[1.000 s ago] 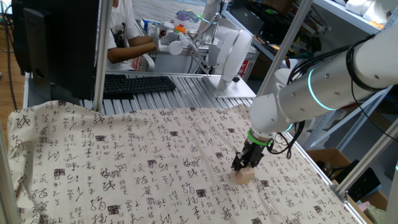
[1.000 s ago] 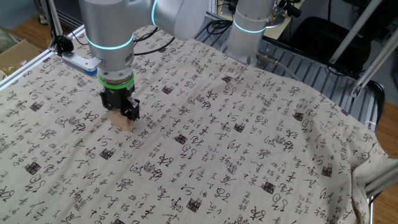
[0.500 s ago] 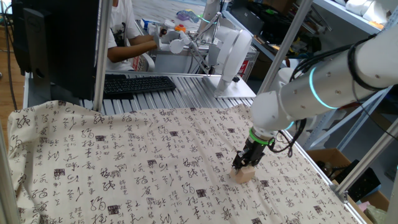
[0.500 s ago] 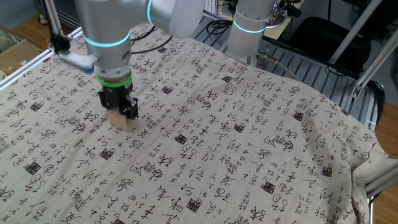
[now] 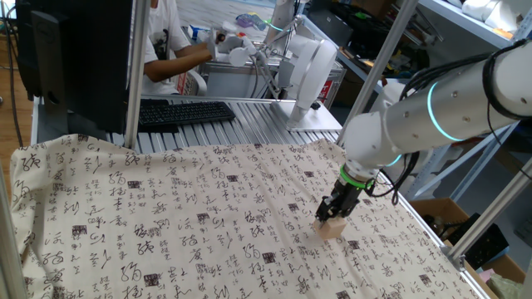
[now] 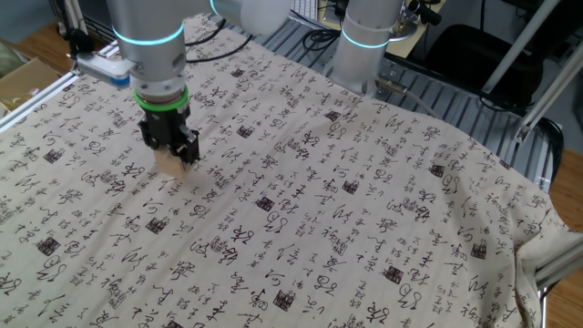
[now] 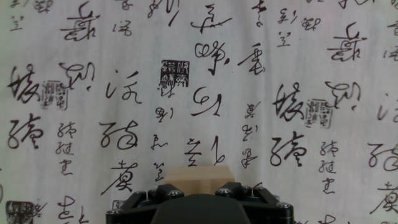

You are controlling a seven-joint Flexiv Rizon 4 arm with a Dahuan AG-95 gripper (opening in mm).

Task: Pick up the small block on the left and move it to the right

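Note:
The small block (image 5: 332, 227) is a plain light-tan wooden cube. It sits between the fingers of my gripper (image 5: 333, 219) over the right part of the calligraphy-print cloth (image 5: 183, 224). In the other fixed view the gripper (image 6: 171, 155) holds the block (image 6: 169, 164) near the cloth's left side, seemingly just off the cloth. In the hand view the block's top (image 7: 199, 176) shows between the black jaws of the gripper (image 7: 199, 186), which is shut on it.
A black keyboard (image 5: 183, 111) and a dark monitor (image 5: 75, 58) stand behind the cloth, with a person beyond them. A second arm's base (image 6: 364, 41) rises at the far edge. A cardboard box (image 6: 23, 77) lies beside the table. Frame posts (image 5: 133, 75) stand around.
The gripper has moved with the block in it, a little up in both fixed views. The block seems to have lifted slightly off the cloth.

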